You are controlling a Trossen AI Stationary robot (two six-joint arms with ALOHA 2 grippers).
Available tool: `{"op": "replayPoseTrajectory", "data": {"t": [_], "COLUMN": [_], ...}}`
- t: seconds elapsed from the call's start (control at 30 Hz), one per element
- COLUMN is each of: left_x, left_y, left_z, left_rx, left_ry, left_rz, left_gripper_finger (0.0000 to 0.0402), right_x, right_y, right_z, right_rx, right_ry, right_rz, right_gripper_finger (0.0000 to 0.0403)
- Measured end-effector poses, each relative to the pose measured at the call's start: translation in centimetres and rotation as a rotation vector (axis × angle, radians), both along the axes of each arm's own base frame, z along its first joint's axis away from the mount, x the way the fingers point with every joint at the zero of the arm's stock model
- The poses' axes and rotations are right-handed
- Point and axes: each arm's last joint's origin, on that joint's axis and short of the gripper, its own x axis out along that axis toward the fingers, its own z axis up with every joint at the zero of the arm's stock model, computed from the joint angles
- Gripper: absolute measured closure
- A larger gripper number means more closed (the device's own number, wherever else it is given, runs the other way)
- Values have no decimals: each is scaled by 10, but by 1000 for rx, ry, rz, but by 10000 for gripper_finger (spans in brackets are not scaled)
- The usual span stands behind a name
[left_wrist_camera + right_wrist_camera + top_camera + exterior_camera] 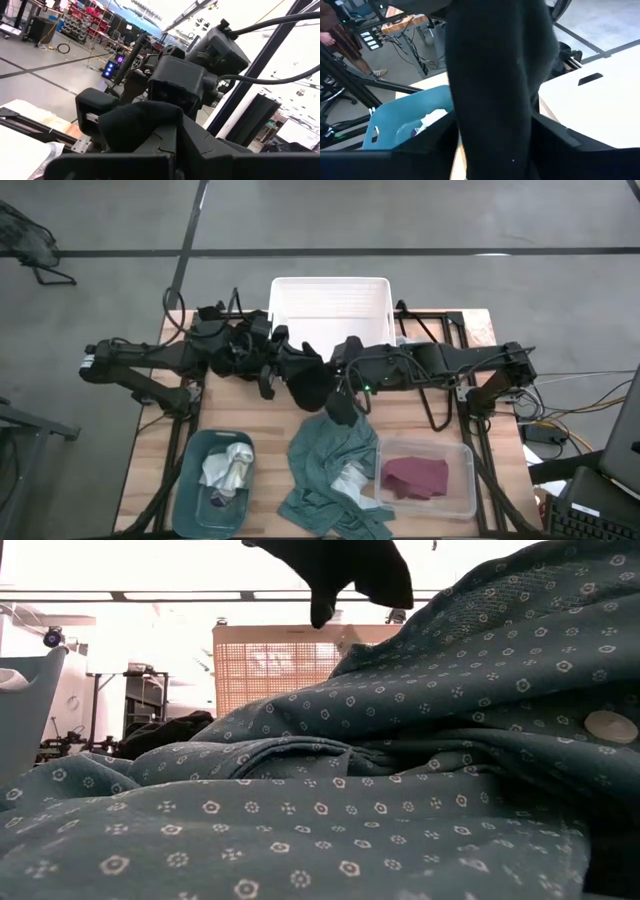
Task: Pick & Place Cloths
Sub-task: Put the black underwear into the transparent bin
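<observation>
Both grippers meet over the table's middle at a black cloth (310, 383), which is lifted off the table. My left gripper (283, 366) is shut on its left part and my right gripper (340, 380) is closing on its right part. In the low view the black cloth (345, 570) hangs above a teal-green patterned cloth (330, 790). That teal-green cloth (328, 470) lies crumpled on the table's near middle. A white-grey cloth (228, 470) lies in the teal bin (190, 495). A maroon cloth (415, 476) lies in the clear bin (462, 490). My left gripper pinches a bunched fold of the black cloth (137, 120) between its two fingers, coming level from the table's left. The cloth is clear of the table. My right gripper has a thick bundle of the black cloth (497, 85) filling the gap between its fingers (555, 145), coming from the table's right. The cloth hangs down below the fingers.
A white bin (330, 292) stands at the table's far edge, just behind the grippers. The teal bin sits at the near left and the clear bin at the near right. Bare wood (245, 405) shows between the arms and the teal bin.
</observation>
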Motion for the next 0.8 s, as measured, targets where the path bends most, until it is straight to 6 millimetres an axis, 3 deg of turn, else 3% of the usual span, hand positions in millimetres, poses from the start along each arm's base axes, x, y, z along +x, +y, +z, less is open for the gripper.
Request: {"op": "replayPoseTrajectory", "data": {"t": [0.23, 0.27, 0.5, 0.8], "left_x": [-2, -2, -2, -1], "left_y": [0, 0, -1, -2], "left_z": [4, 4, 3, 0], "left_rx": [1, 2, 7, 40], "left_ry": [-26, -25, -23, -11], "left_rz": [-3, -3, -33, -75], "left_gripper_finger": [394, 394, 385, 348], "right_x": [-9, -10, -24, -80], "right_y": [-3, -3, -2, -2], "right_z": [2, 2, 13, 33], "right_rx": [-8, -9, 100, 404], "right_ry": [56, 63, 49, 172], "right_rz": [-1, -1, 78, 251], "right_gripper_finger": [371, 380, 392, 393]}}
